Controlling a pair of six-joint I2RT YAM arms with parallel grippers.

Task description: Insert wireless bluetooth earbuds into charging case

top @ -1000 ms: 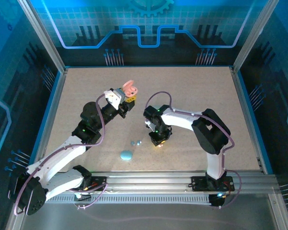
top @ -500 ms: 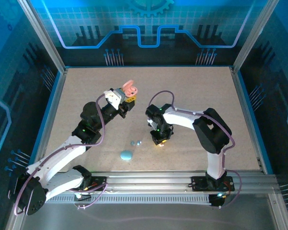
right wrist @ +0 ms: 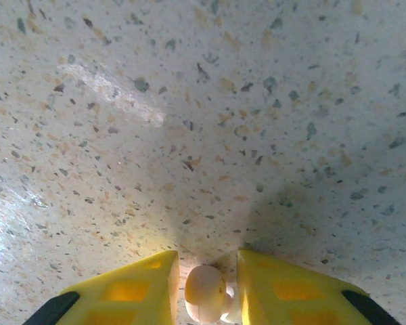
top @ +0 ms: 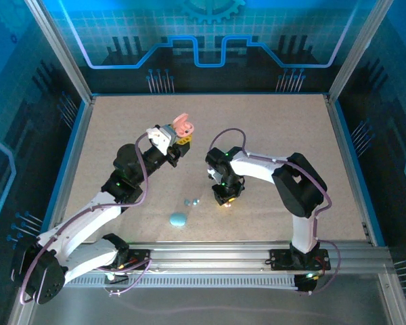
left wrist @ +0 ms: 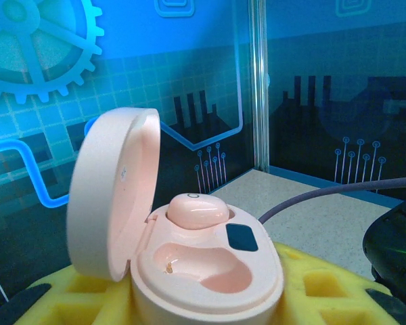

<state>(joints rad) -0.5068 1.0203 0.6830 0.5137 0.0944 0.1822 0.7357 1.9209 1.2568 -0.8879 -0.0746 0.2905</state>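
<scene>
My left gripper [top: 180, 137] is raised above the table and shut on an open pink charging case [top: 183, 124]. In the left wrist view the case [left wrist: 257, 271] sits between yellow fingers [left wrist: 328, 288] with its lid [left wrist: 111, 196] swung up at the left. One pink earbud [left wrist: 197, 211] is seated in the far slot, and the near slot [left wrist: 203, 264] is bare. My right gripper [top: 223, 197] points down, low over the table. Its yellow fingers [right wrist: 139, 291] have closed in on a second pink earbud [right wrist: 204, 290].
Two small light blue earbuds [top: 191, 201] lie on the speckled table [top: 271, 135], just left of my right gripper. A closed light blue case [top: 178, 219] rests nearer the front edge. Blue walls and metal posts ring the table.
My right gripper has shifted slightly to the right over the table. The left arm and the pink case have stayed still.
</scene>
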